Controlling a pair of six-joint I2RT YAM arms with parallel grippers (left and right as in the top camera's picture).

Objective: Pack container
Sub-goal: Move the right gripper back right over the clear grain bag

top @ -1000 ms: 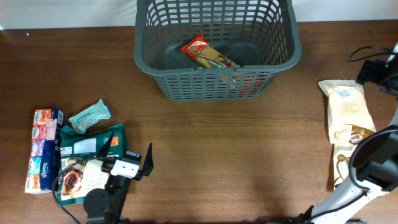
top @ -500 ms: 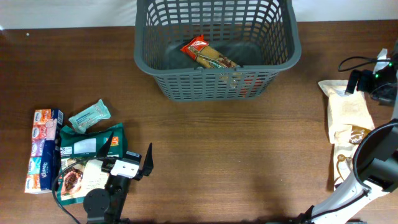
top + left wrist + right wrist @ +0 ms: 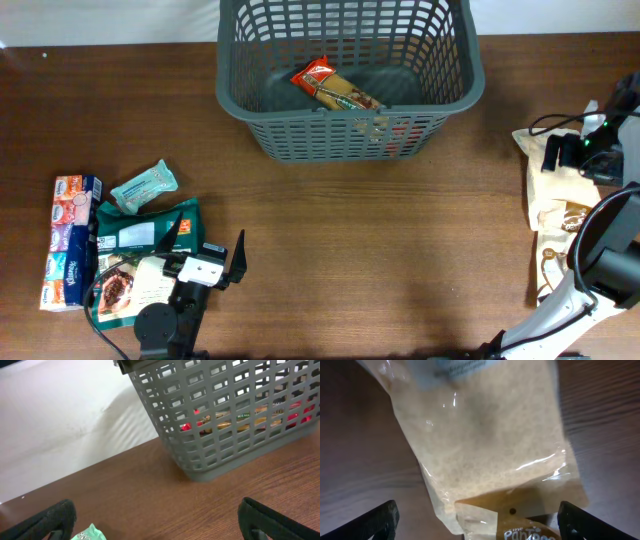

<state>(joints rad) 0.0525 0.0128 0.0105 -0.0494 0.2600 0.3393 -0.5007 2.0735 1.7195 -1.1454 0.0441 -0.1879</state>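
Grey container (image 3: 300, 130) well apart from both parted jaws.

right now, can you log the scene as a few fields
container: dark grey basket, far middle
inside container: one pasta packet with a red end
left gripper: open, near left, by the green pouch
right gripper: open, above a beige bag at right
other items at left: tissue pack, teal packet
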